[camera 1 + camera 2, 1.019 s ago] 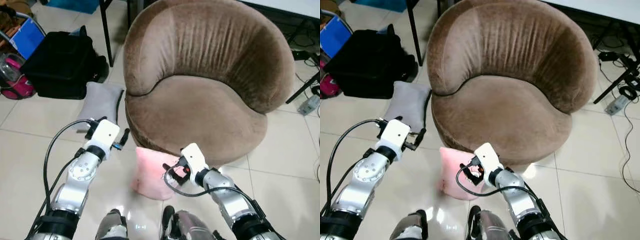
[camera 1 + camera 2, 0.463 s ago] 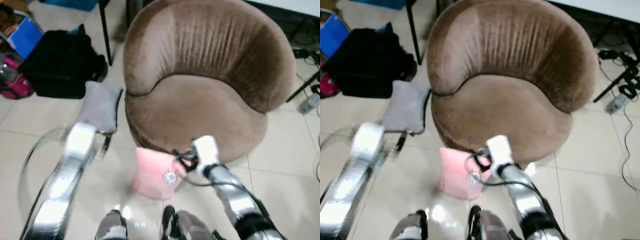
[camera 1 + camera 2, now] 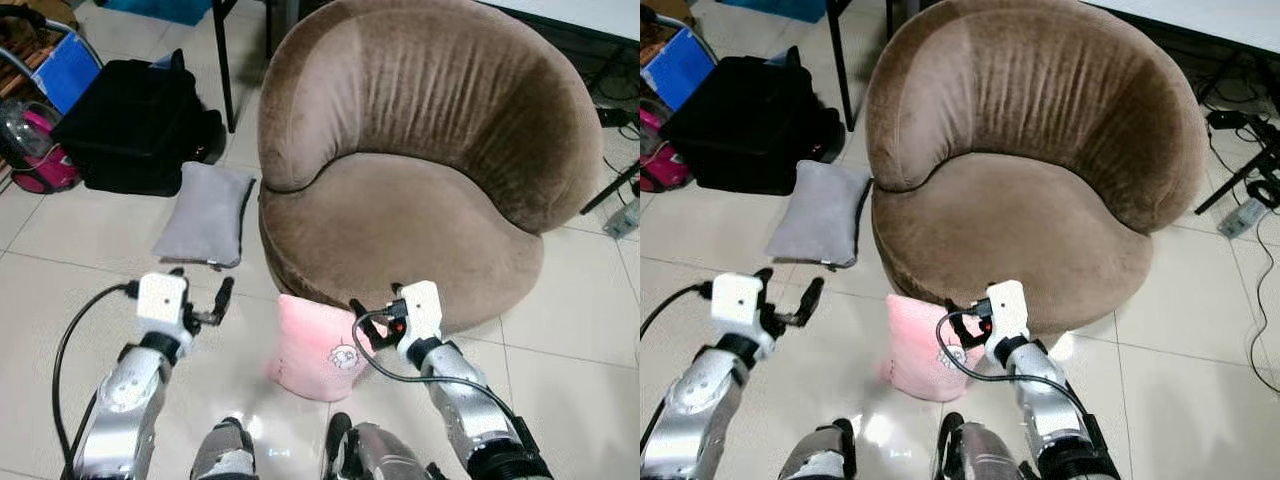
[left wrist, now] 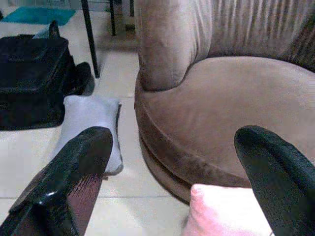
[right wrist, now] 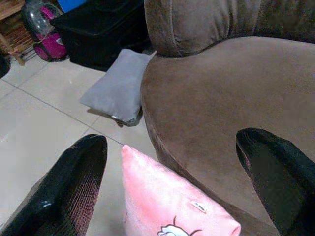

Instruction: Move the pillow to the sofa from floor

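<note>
Right gripper (image 5: 172, 196): fingers spread wide, holding nothing. It hangs just above the top edge of the pink pillow (image 3: 318, 348), one finger to each side of that edge in the right wrist view.

Left gripper (image 4: 177, 187): also wide open and empty, raised over bare floor (image 3: 60, 290) to the left of the pink pillow, pointing toward the sofa (image 3: 420, 170).

Pink pillow: stands on edge on the tiles, leaning against the front base of the brown sofa, directly before the robot's feet. Not yet lifted.

Handling, judged: small, plush, loosely stuffed, so light and soft. It should crush under the fingers rather than resist, and the fleecy cover ought to give good friction. Nothing fragile. Best hold is probably the upper edge or a top corner, pinching a thick fold of fabric and filling; a shallow pinch might slip off the seam. Once lifted it will likely sag and swing.

Markings: a small cartoon figure printed low on the pink face (image 5: 172, 231), and a tiny sewn tab (image 5: 199, 207) above it; any writing is too small to read.

Surroundings: a grey pillow (image 3: 205, 215) lies flat on the floor beside the sofa's left flank, with a black bag (image 3: 130, 125) beyond it.
</note>
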`<state>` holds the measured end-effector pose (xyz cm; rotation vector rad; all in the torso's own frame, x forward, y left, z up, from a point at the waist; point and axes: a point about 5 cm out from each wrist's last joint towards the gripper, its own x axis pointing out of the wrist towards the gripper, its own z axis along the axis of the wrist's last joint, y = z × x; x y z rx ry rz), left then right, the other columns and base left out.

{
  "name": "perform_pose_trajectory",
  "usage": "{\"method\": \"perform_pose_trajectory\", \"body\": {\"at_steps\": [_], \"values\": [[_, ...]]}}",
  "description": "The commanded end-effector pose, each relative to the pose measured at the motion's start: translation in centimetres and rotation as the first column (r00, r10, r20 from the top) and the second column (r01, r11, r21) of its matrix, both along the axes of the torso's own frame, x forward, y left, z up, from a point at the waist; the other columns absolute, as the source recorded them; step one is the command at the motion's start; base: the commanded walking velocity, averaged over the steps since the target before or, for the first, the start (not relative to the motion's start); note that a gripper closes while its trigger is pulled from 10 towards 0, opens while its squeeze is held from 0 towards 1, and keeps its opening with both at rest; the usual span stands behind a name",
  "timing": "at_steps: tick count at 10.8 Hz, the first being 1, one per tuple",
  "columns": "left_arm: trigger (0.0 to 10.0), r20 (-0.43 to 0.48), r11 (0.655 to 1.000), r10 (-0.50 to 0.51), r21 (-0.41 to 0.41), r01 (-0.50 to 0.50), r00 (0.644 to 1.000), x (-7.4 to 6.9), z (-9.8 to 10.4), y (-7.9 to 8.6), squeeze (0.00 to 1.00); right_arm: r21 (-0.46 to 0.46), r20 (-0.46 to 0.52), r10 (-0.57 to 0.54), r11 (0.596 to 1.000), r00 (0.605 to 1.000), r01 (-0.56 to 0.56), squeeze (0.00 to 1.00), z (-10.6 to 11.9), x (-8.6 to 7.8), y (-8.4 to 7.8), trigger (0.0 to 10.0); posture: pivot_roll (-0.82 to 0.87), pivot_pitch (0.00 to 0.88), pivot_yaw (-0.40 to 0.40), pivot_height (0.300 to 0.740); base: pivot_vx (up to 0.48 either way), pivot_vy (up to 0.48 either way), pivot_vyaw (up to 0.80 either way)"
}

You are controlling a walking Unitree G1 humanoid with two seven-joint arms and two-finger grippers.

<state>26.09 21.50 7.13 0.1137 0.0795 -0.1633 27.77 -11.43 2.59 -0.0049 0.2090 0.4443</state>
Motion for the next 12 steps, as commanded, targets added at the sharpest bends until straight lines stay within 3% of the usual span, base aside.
{"method": "perform_pose_trajectory", "body": {"at_steps": [1, 6, 10, 12], "values": [[10.0, -0.03, 1.0, -0.002, 0.003, 0.003, 1.0, 0.0, -0.5, -0.3, 0.0, -0.007, -0.008, -0.011, 1.0, 1.0, 0.01, 0.0, -0.3, -0.1, -0.3, 10.0, 0.07, 0.188, -0.112, 0.74, 0.0, 0.0, 0.0], [10.0, -0.037, 1.0, -0.008, -0.03, 0.006, 0.999, 1.0, -0.5, -0.7, 0.0, -0.035, -0.02, -0.013, 0.999, 1.0, 0.012, 0.0, -0.4, -0.1, -0.7, 10.0, 0.05, 0.194, -0.108, 0.674, 0.0, 0.0, 0.0], [10.0, -0.03, 0.999, -0.014, -0.035, 0.013, 0.999, 1.4, -0.4, -1.0, 0.0, -0.051, -0.026, -0.005, 0.999, 1.0, 0.004, 0.0, -0.5, -0.2, -0.6, 10.0, 0.03, 0.2, -0.114, 0.64, 0.0, 0.0, 0.47], [10.0, -0.026, 0.999, -0.02, -0.036, 0.019, 0.999, 1.6, -0.3, -1.2, 0.0, -0.069, -0.034, -0.003, 0.998, 0.999, 0.0, 0.0, -0.6, -0.2, -0.6, 10.0, 0.03, 0.199, -0.115, 0.63, 0.0, 0.0, 0.0]]}}
